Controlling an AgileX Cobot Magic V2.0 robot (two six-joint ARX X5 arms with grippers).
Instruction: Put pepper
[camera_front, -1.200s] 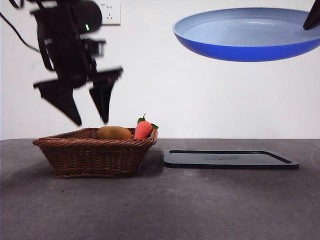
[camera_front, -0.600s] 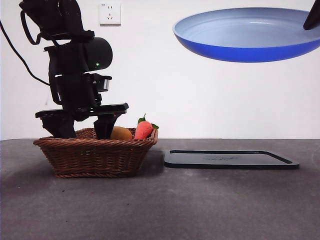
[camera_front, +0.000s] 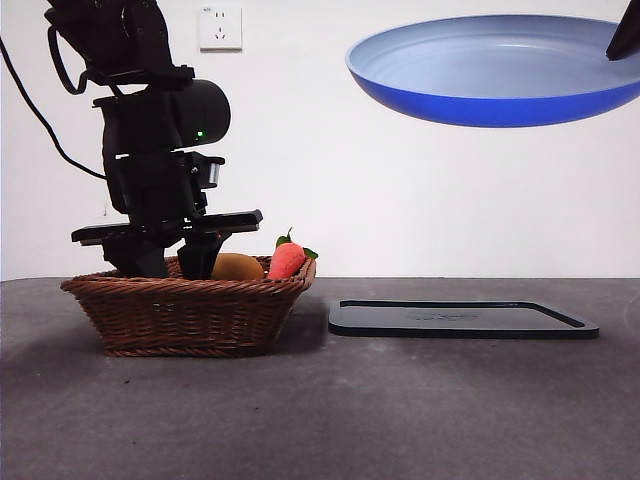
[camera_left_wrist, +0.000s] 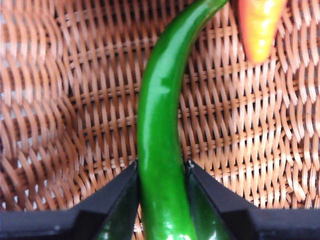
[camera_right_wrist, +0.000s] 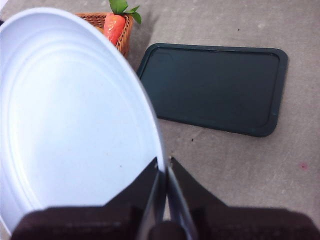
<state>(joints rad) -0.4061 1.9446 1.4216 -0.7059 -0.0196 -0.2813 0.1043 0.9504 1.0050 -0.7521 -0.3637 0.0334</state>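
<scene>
Now, status:
change: left gripper (camera_left_wrist: 162, 200) has dropped from above the basket (camera_front: 185, 315) into it over the last second; in the last half second it barely shifts, so the descent looks finished.
left gripper: jaws pressed against both sides of the pepper (camera_left_wrist: 160, 135), closed on it.
pepper: lying on the basket's wicker floor, between the left jaws, its tapered end reaching toward the red-orange item (camera_left_wrist: 260, 25). Hidden by the basket wall in the front view.
meaning: grasp looks made, lift not begun. My read is that the next step is to raise it out and carry it to the plate.
right gripper (camera_right_wrist: 164, 192): clamped on the rim of the blue plate (camera_front: 490, 70), holding it high over the black tray (camera_front: 460, 318). No change there.
plate: empty.
writing: none readable; no brands or labels on the plate, tray or basket.
</scene>
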